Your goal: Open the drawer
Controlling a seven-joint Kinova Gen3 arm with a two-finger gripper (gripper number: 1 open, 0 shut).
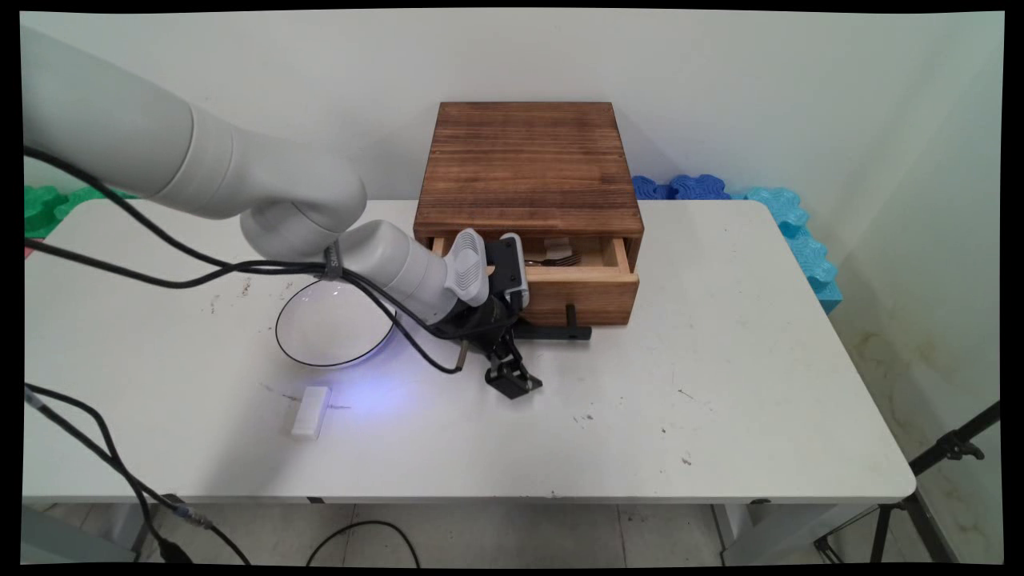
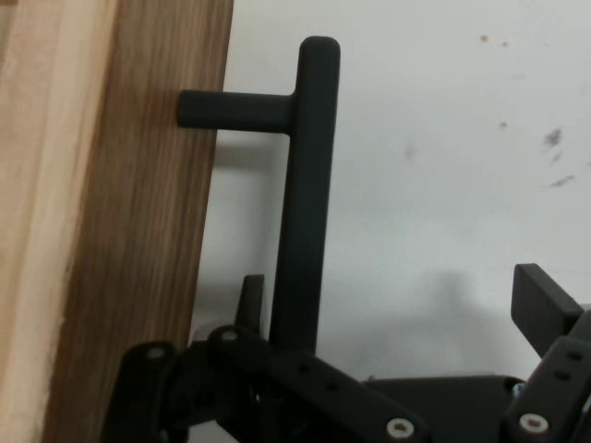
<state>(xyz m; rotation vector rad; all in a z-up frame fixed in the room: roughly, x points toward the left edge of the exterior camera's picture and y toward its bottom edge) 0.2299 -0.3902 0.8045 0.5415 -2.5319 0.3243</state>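
A small white block [image 1: 310, 412] lay nearest, the black-rimmed white bowl [image 1: 334, 324] behind it. The gripper [image 1: 512, 378] hung with fingers apart, right by the black handle [image 2: 305, 185] of the wooden box's [image 1: 528, 164] half-open drawer [image 1: 588, 290].

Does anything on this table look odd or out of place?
Only mildly: the wooden box's drawer stands partly open, a fork visible inside. The end effector sits just in front of its black handle, open.

I count one wooden drawer box [image 1: 528, 172] with one black bar handle [image 2: 305, 194] on my table [image 1: 720, 400]. One fork [image 1: 554, 260] lies inside. Beside it, one white bowl [image 1: 332, 328] and one small white block [image 1: 310, 412].
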